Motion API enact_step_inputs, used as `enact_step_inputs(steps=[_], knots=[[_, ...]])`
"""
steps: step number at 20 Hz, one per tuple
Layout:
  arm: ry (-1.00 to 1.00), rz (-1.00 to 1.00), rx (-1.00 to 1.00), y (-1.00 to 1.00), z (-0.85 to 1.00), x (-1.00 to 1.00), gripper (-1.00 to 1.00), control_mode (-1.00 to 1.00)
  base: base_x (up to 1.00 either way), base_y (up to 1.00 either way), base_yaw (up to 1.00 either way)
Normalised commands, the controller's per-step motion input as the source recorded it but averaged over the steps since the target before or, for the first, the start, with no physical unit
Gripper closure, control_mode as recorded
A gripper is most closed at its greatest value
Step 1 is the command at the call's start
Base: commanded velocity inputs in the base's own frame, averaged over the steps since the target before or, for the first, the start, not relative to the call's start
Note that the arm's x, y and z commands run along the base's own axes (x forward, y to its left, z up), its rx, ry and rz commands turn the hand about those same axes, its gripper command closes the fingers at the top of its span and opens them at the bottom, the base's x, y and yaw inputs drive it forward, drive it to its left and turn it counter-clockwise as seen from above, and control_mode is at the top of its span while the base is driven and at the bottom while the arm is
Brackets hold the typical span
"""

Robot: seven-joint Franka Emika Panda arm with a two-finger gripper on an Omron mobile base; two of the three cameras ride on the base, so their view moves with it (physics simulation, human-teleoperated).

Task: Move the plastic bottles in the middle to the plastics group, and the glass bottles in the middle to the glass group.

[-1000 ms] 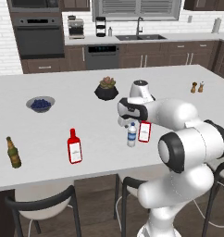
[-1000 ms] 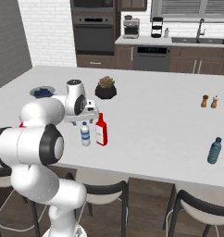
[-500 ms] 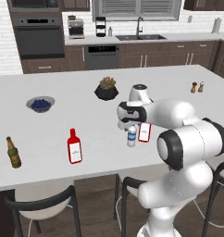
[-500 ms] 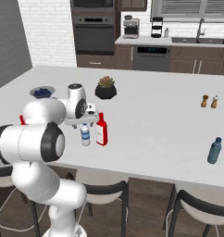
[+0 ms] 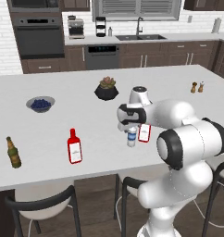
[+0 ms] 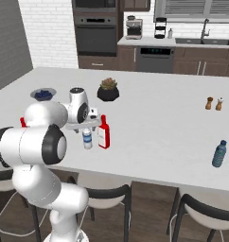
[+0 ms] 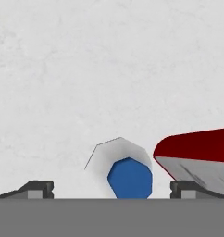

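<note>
While hovering over the clear plastic bottle [image 5: 131,137] in the left base view, gripper [image 5: 128,126] sits just above the cap, not touching. Red glass bottle [image 5: 144,132] stands just beside it on the counter [image 5: 58,125], partly behind the arm. Further left: second red bottle [image 5: 74,146] and dark olive-brown bottle [image 5: 13,152], near each other (glass group, presumably). Bowl [image 5: 40,103] holds dark blue berries; black pot [image 5: 106,91] holds a small plant. Salt and pepper shakers [image 5: 197,86] far right.

Right base view: gripper [image 6: 84,125] directly above the clear bottle [image 6: 87,139], red bottle [image 6: 103,134] touching or nearly so; can't tell which. Blue-teal bottle [image 6: 219,153] well apart at the right counter edge, next to a pale bottle cut off by the frame edge (likely the plastics group). Berry bowl [image 6: 42,94] and plant pot [image 6: 108,92] behind.

Hand view: looking straight down, finger tips [image 7: 36,188] spread wide, nothing gripped yet. Bottle top [image 7: 129,177] sits right of centre between the tips, red bottle [image 7: 197,152] close on the right side.

Handling judgement: plastic bottle probably light, thin-walled, tippy, smooth. Best taken on the body below the cap, not crushed. Red neighbour is glass, heavier, breakable (right finger has little clearance there, risk of knocking it). Worth centring before descending.
</note>
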Motion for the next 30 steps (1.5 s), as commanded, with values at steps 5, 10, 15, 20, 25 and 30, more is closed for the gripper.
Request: enact_step_inputs(steps=[5,10,15,20,25,30], knots=[[-0.1,0.0,0.0,0.0,-0.07,0.0,-1.0,-1.0,0.0,0.0,0.0],[-0.14,0.0,0.0,0.0,0.0,0.0,-1.0,-1.0,0.0,0.0,0.0],[-0.07,0.0,0.0,0.0,0.0,0.0,-1.0,-1.0,0.0,0.0,0.0],[0.0,0.0,0.0,0.0,-0.04,0.04,-1.0,-1.0,0.0,0.0,0.0],[0.0,0.0,0.0,0.03,0.0,0.01,-1.0,-1.0,0.0,0.0,0.0],[0.0,0.0,0.0,0.02,0.0,0.09,-1.0,-1.0,0.0,0.0,0.0]])
